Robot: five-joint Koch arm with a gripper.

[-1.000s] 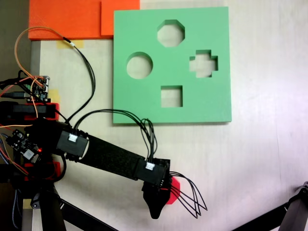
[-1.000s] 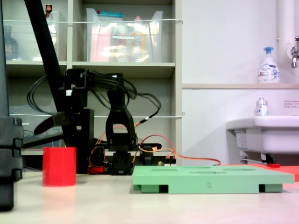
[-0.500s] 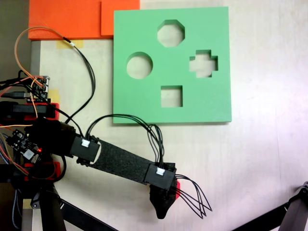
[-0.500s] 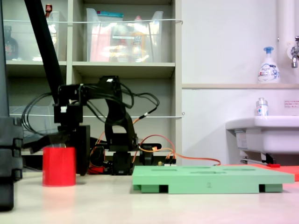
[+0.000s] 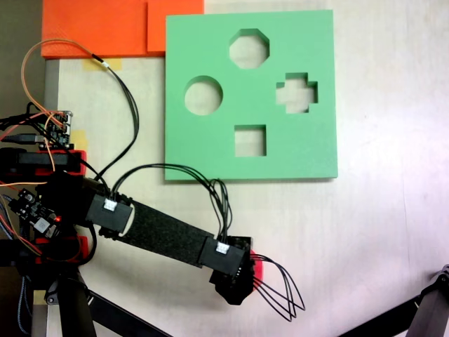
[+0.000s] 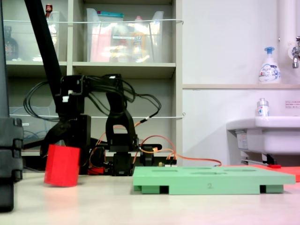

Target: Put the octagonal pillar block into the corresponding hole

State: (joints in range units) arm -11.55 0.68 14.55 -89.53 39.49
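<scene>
The octagonal pillar block (image 6: 62, 166), a bright red foam prism, leans tilted at the table's left with my gripper (image 6: 58, 142) down on its top and closed around it. From above, only a red sliver of the block (image 5: 257, 265) peeks out from under the gripper (image 5: 237, 286), near the front edge of the table. The green foam board (image 5: 210, 151) lies flat farther back and to the right, and its eight-sided corresponding hole (image 5: 249, 48) sits near the far edge, beside a round, a cross and a square cutout. The board (image 6: 211, 179) is well apart from the block.
Orange foam sheets (image 5: 98, 28) lie at the far left corner. The arm's base, circuit boards and wires (image 5: 42, 175) crowd the left edge. A tripod leg (image 5: 421, 316) crosses the front right corner. A black stand (image 6: 7, 159) is close on the left, a sink (image 6: 262, 133) on the right.
The gripper dropped onto the red block and closed on it. The block, upright before, now leans tilted. From above, the wrist has shifted slightly to the left.
</scene>
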